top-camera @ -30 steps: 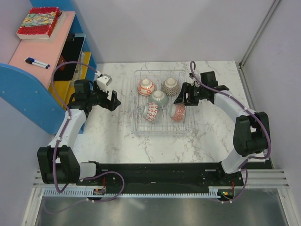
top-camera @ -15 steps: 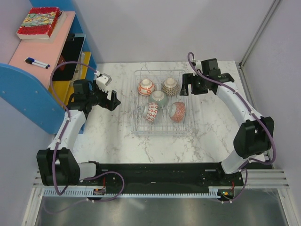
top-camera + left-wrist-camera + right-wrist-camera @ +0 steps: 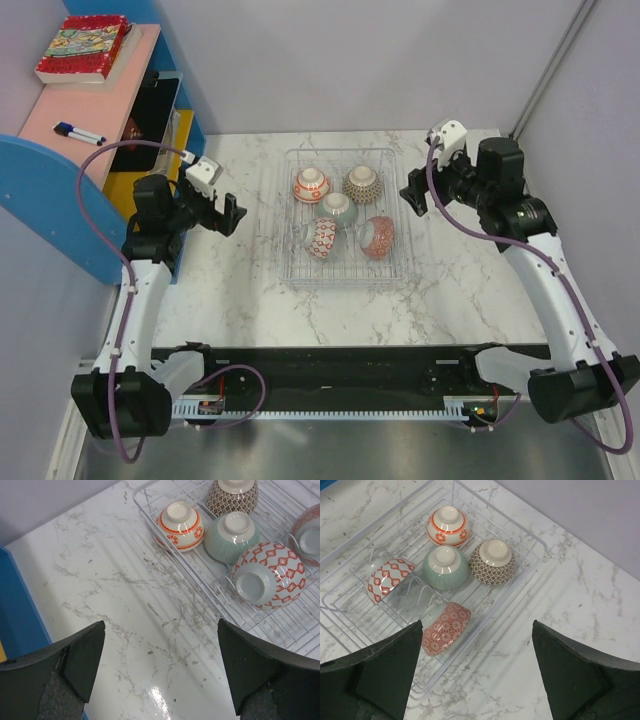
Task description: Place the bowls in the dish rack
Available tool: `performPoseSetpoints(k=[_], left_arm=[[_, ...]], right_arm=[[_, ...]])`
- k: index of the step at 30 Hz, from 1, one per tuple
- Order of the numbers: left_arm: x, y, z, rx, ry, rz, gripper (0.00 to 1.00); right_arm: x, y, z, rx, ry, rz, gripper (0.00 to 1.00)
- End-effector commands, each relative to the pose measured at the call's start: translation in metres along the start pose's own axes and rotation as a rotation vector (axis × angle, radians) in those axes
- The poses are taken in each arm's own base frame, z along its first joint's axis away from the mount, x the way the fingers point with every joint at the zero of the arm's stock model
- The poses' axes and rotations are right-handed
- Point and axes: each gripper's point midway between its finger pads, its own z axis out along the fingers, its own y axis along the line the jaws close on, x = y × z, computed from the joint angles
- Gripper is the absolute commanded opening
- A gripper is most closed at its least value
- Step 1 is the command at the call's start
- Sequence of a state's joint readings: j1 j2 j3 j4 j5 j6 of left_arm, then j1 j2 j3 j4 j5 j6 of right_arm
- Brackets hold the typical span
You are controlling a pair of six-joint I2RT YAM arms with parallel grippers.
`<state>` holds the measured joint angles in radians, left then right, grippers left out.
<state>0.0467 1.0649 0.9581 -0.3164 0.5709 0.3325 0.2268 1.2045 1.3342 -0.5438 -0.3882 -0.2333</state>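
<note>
The silver wire dish rack (image 3: 340, 278) stands mid-table and holds several bowls. They are a red-striped one (image 3: 311, 184), a brown-patterned one (image 3: 362, 182), a green one (image 3: 338, 209), a red-diamond one (image 3: 320, 238) and a red-floral one (image 3: 377, 237). My left gripper (image 3: 228, 212) is open and empty, left of the rack. Its wrist view shows bare marble between the fingers (image 3: 160, 630) and the rack (image 3: 200, 580) to the right. My right gripper (image 3: 415, 195) is open and empty, just right of the rack. Its wrist view (image 3: 476, 627) shows the floral bowl (image 3: 447, 627) beside the left finger.
A blue shelf unit (image 3: 60, 215) with a pink top stands at the left edge and carries a book (image 3: 82, 47) and a marker (image 3: 78, 132). Grey walls close the back and right. Marble table (image 3: 330, 310) lies in front of the rack.
My right gripper has drawn back from over the rack's right side, near the floral bowl, to the rack's right. My left arm has pulled back slightly to the left.
</note>
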Motion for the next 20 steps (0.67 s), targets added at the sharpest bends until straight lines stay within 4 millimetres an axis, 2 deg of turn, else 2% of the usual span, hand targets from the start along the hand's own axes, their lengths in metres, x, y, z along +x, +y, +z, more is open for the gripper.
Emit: performPoseSetpoints(k=[1,2,8,20], left_arm=[[-0.015,0.001,-0.018,-0.02,-0.075,0.01,1.0],[-0.016,0.0,-0.019,-0.016,-0.08,0.008,1.0],[-0.013,-0.002,-0.017,0.001,-0.078,0.001,1.0],[-0.012,-0.001,-0.017,0.003,-0.08,-0.004,1.0]], right_arm=[[-0.008,-0.01,-0.026,0.091,-0.07,-0.155,0.97],[-0.012,-0.01,-0.034,0.111,-0.088,-0.159,0.97],[-0.026,-0.003,-0.045,0.109,-0.173,-0.142,0.97],[-0.026,-0.008,-0.041,0.134,-0.182,-0.123,0.97]])
